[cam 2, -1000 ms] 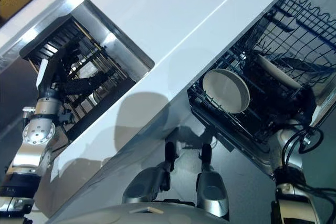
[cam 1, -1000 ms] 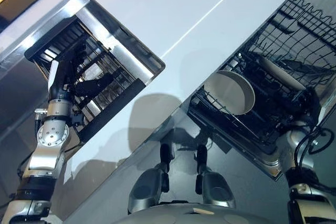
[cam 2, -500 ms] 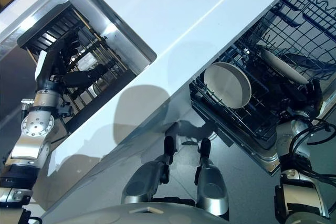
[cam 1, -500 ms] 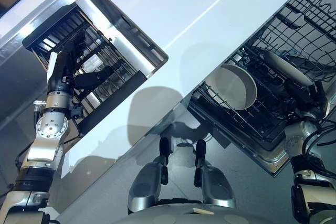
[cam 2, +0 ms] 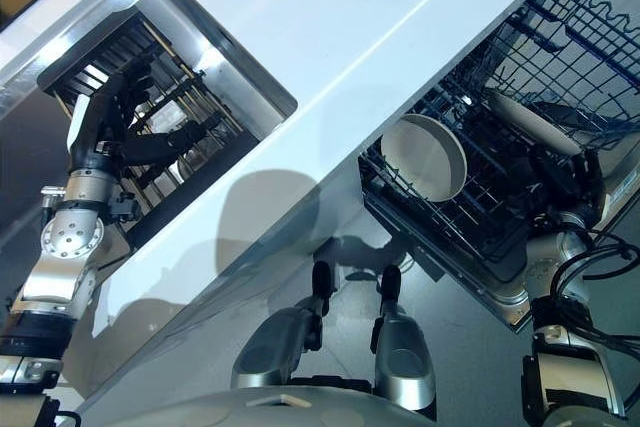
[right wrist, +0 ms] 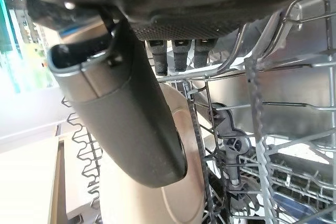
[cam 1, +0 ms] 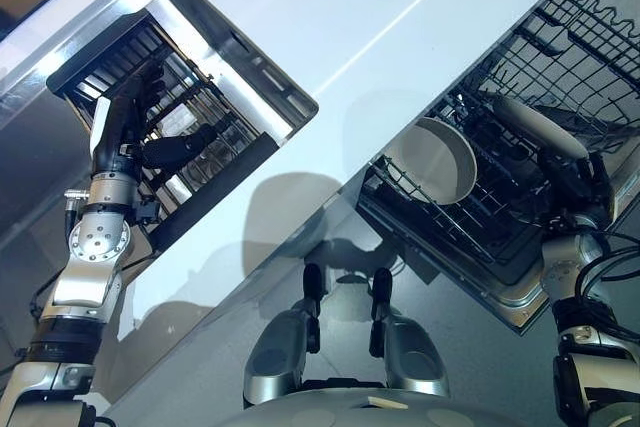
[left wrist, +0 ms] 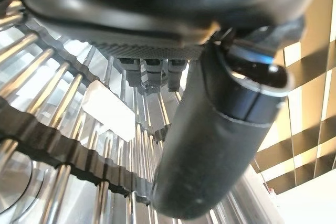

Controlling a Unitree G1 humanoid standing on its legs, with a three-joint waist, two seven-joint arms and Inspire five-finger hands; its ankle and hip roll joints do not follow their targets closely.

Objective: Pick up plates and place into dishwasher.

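Note:
A beige plate (cam 1: 540, 125) stands on edge in the dishwasher's lower rack (cam 1: 470, 237), at the right. My right hand (cam 1: 592, 185) is at the plate's near end. Its thumb (right wrist: 126, 114) lies across the plate's face (right wrist: 178, 203) and its fingers reach past the rim, but it is not shut on the plate. A round white deep plate (cam 1: 430, 159) leans in the rack's left corner. My left hand (cam 1: 128, 132) rests open inside the metal drying rack (cam 1: 215, 112) in the sink at the upper left. Its thumb (left wrist: 210, 145) sticks out over the bars and holds nothing.
A white counter (cam 1: 330, 37) runs diagonally between the sink and the dishwasher. The upper wire basket (cam 1: 590, 47) hangs above the plate at the far right. The open dishwasher door (cam 1: 515, 307) juts out below the rack.
My right hand, the beige plate and the whole rack have shifted slightly toward the counter. The camera has moved a little. My left hand has stayed in the sink rack.

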